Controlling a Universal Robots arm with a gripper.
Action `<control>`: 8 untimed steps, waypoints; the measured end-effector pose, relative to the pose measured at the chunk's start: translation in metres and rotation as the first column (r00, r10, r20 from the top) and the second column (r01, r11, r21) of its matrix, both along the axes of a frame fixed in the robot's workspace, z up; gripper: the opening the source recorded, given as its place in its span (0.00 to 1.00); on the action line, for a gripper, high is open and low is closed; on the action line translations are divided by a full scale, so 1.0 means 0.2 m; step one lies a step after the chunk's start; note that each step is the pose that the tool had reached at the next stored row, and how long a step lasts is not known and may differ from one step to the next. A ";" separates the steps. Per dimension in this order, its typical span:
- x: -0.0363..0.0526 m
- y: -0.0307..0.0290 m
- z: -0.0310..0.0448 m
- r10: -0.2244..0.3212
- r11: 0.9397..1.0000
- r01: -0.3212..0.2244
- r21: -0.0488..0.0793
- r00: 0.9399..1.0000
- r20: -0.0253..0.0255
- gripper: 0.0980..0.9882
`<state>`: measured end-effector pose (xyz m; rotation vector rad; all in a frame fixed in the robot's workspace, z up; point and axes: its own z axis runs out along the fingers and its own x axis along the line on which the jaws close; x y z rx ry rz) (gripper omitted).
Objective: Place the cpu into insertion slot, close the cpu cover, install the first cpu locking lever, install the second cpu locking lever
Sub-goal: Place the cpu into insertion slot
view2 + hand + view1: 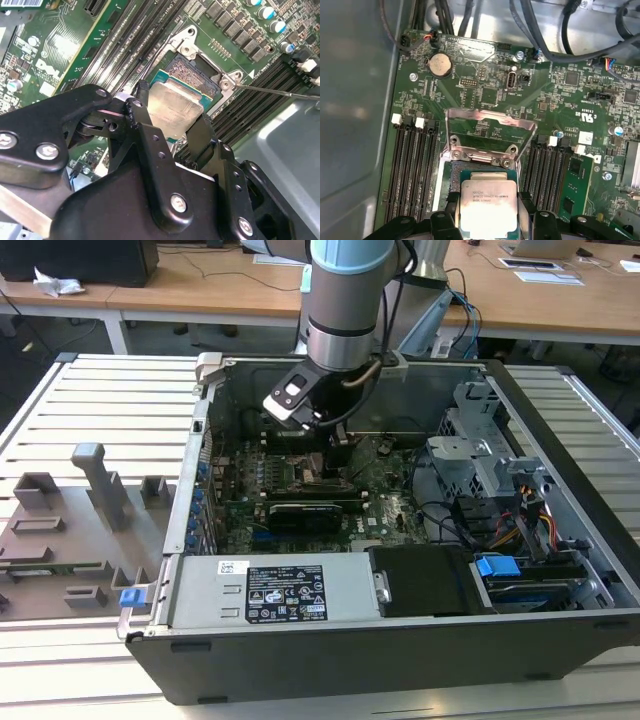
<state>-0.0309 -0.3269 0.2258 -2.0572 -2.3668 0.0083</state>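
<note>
My gripper (pixel 488 222) is shut on the cpu (pixel 487 205), a small square chip with a silvery-grey top, one black finger on each side. In the second wrist view the cpu (pixel 175 105) hangs just over the insertion slot (pixel 195 67), whose dark middle shows beyond it. The cpu cover (pixel 490 131), a thin silver frame, stands open and upright at the slot's hinge edge. A thin wire locking lever (pixel 280 91) sticks out to one side, unlatched. In the exterior view the gripper (pixel 338 468) reaches down into the open computer case, over the green board.
Black memory slots (pixel 415 160) flank the socket on both sides. Cables (pixel 545 30) run across the board's far edge, and the grey case wall (pixel 355 100) stands close by. A power supply (pixel 280 590) and a drive cage (pixel 480 460) sit inside the case.
</note>
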 end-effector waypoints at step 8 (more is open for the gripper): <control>0.000 0.000 -0.001 -0.076 0.997 0.076 -0.002 0.997 0.000 0.50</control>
